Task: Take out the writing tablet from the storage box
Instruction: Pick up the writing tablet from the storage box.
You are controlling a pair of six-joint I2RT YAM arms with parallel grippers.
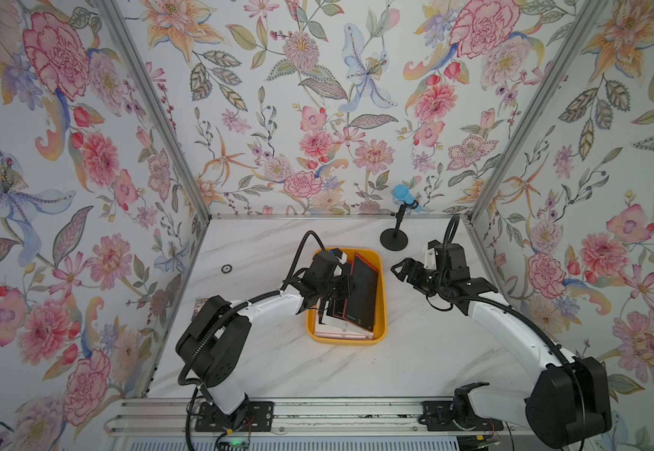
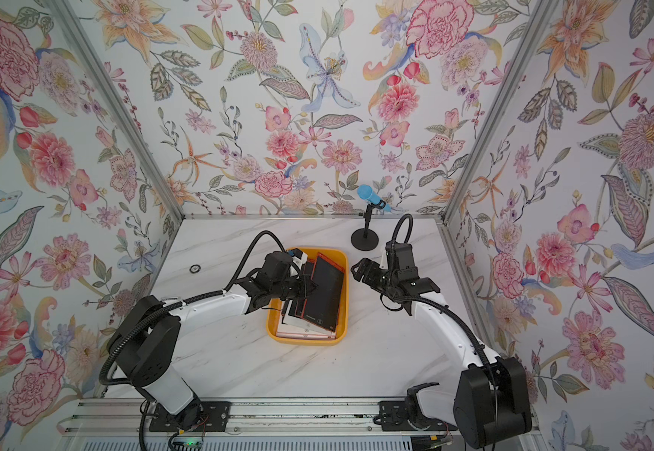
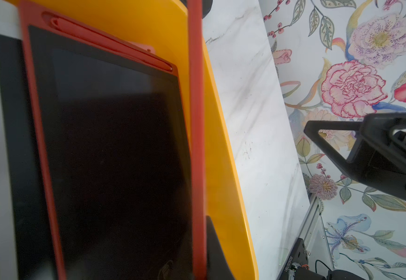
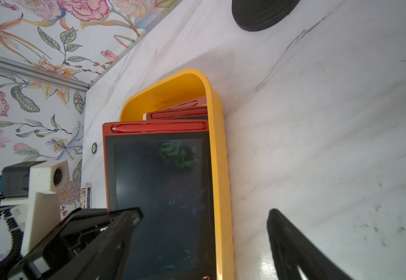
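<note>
My left gripper (image 1: 344, 291) is pinching the long edge of the red-framed black-screened writing tablet (image 1: 366, 289), tilted in the shallow yellow-orange plastic storage box (image 1: 347, 341) beneath it. I am planning a slow lift clear of the rim; my right gripper (image 1: 401, 271) is hovering spread alongside.

The white, marble-veined table (image 1: 263, 242) carries the storage box (image 1: 382, 296) near its middle. Behind the box, towards the right, stands the round black base of a microphone stand (image 1: 393, 239). A small black ring (image 1: 226, 268) lies well off to the left (touching nothing), and a small printed card (image 1: 201, 302) sits at the left edge.
</note>
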